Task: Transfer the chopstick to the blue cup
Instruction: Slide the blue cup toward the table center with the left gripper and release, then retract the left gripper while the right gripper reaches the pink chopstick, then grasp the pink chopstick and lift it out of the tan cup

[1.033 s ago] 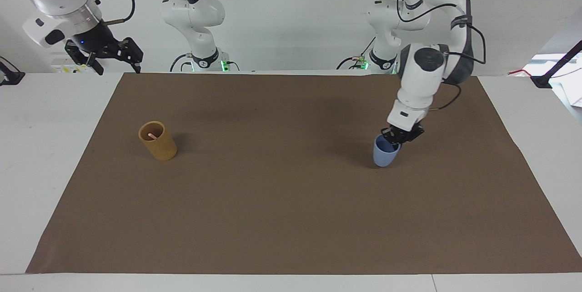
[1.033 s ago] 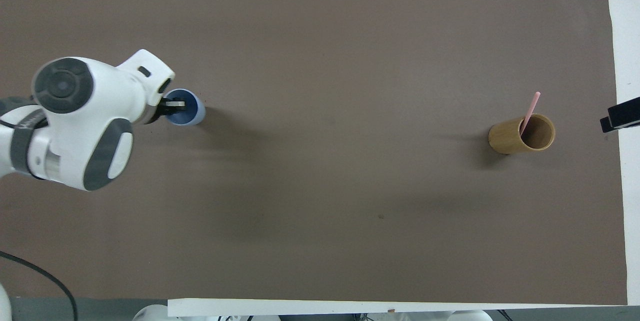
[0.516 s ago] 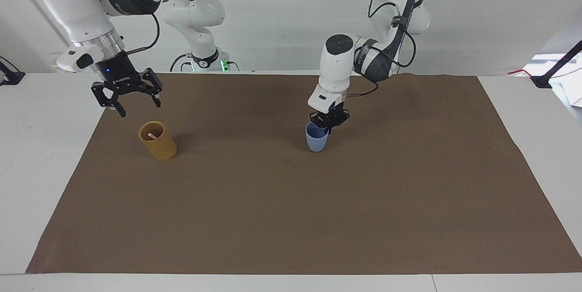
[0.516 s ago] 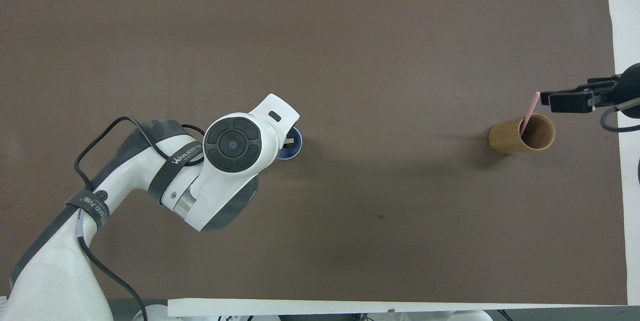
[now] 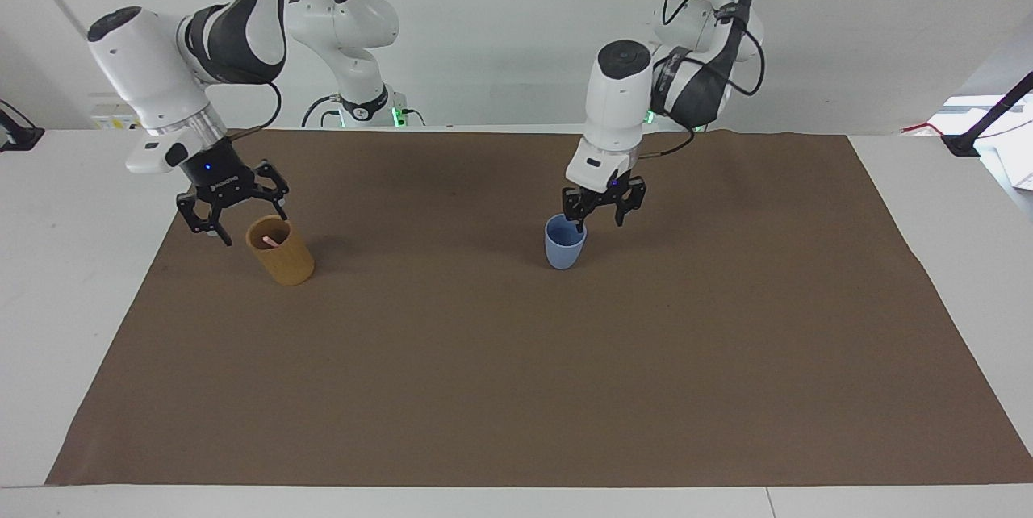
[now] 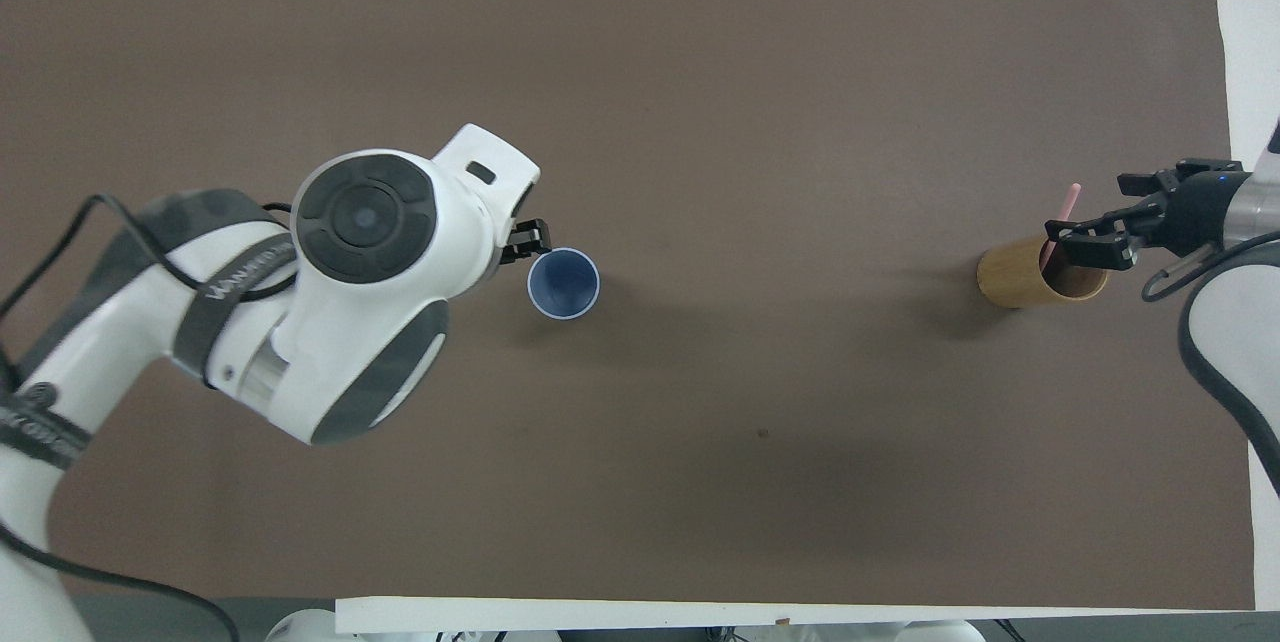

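Observation:
The blue cup (image 5: 564, 242) stands upright near the middle of the brown mat and is empty; it also shows in the overhead view (image 6: 564, 283). My left gripper (image 5: 600, 215) is open just above the cup's rim on the side toward the left arm's end; in the overhead view (image 6: 528, 244) the arm mostly covers it. One pale pink chopstick (image 6: 1061, 215) leans in the mustard-brown cup (image 6: 1040, 272) toward the right arm's end; its tip (image 5: 270, 241) sticks out of that cup (image 5: 280, 250). My right gripper (image 5: 240, 218) is open, low over that cup's rim, beside the chopstick in the overhead view (image 6: 1112, 218).
A brown mat (image 5: 516, 381) covers most of the white table. The two cups stand well apart on it.
My left gripper carried the blue cup from the left arm's end toward the middle, let go and lifted slightly. My right gripper came down from the table's edge to the mustard-brown cup.

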You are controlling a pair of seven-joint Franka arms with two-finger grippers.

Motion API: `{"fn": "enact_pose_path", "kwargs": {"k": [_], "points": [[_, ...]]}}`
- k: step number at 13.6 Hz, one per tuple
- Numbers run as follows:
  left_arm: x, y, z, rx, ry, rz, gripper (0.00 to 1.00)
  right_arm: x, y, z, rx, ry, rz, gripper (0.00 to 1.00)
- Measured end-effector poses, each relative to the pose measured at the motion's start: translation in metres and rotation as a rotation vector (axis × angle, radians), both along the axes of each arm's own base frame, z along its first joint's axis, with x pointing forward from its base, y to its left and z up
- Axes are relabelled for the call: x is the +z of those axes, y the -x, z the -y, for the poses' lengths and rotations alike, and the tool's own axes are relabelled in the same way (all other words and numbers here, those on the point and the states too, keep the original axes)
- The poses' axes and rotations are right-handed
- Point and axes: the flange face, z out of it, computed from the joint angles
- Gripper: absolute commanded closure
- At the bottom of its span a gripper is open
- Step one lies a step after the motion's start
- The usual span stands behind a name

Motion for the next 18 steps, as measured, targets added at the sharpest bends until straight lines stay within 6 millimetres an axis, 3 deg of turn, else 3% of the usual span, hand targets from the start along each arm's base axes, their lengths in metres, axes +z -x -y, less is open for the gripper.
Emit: {"fn": "enact_pose_path", "kwargs": {"k": [2,4,7,9,11,13,15,18], "points": [[0.055,-0.014,-0.054,0.029,-0.008,0.002,0.0,-0.011,0.001,-0.008,0.008,0.008,0.006,0.27],[0.092,-0.03,-0.133,0.014,-0.023,-0.011,0.0,-0.014,0.002,-0.014,0.019,0.007,0.001,0.39],[0.12,-0.044,-0.246,-0.039,-0.035,-0.089,0.0,-0.019,0.006,-0.009,0.017,-0.007,-0.043,0.43],[0.121,-0.051,-0.285,-0.02,0.03,-0.105,0.0,-0.018,0.007,0.0,0.002,-0.01,-0.047,0.51],[0.117,-0.054,-0.302,-0.017,0.058,-0.136,0.0,-0.018,0.008,0.002,-0.003,-0.011,-0.046,0.63],[0.114,-0.052,-0.293,-0.088,0.056,-0.165,0.0,-0.018,0.008,0.002,-0.012,-0.014,-0.047,0.73],[0.113,-0.051,-0.282,-0.119,0.053,-0.17,0.0,-0.018,0.007,0.002,-0.041,-0.022,-0.052,0.76],[0.113,-0.051,-0.286,-0.114,0.054,-0.174,0.0,-0.016,0.006,0.0,-0.061,-0.026,-0.05,0.93]]}}
